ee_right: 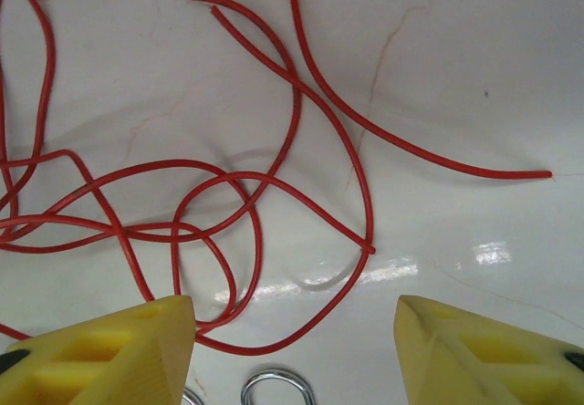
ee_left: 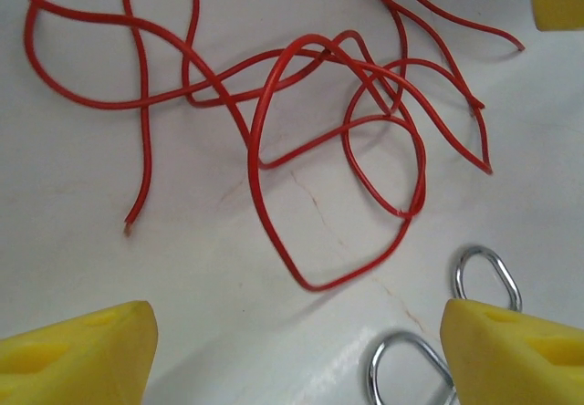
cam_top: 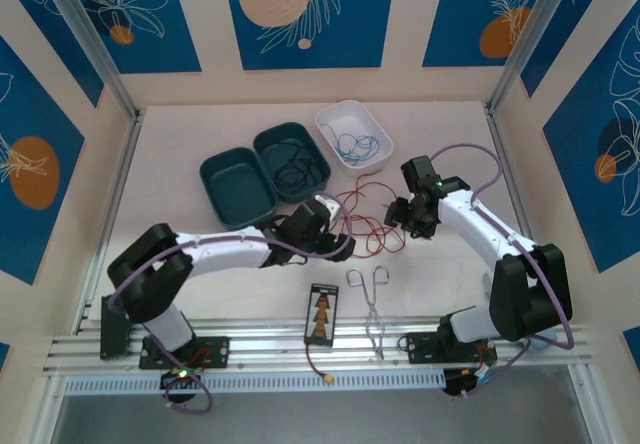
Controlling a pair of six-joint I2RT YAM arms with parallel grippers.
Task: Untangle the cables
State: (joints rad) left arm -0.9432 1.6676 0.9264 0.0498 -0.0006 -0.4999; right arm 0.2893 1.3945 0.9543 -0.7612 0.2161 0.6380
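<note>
I am hovering my left gripper (ee_left: 297, 318) over the red cables (ee_left: 254, 140), its yellow fingers standing wide apart and gripping nothing. My right gripper (ee_right: 294, 309) is hanging over the same tangle from the opposite side, with its jaws parted too and nothing clamped between them. The red strands are lying looped and crossing around the middle of the table (cam_top: 180, 144). Toward the far edge, a blue cable (cam_top: 352, 147) is sitting in the white tray (cam_top: 330, 114) and a black cable (cam_top: 293, 172) in the teal tray (cam_top: 300, 127) beside it. The forceps (cam_top: 374, 309) are lying toward the near edge, their rings near the red loops.
</note>
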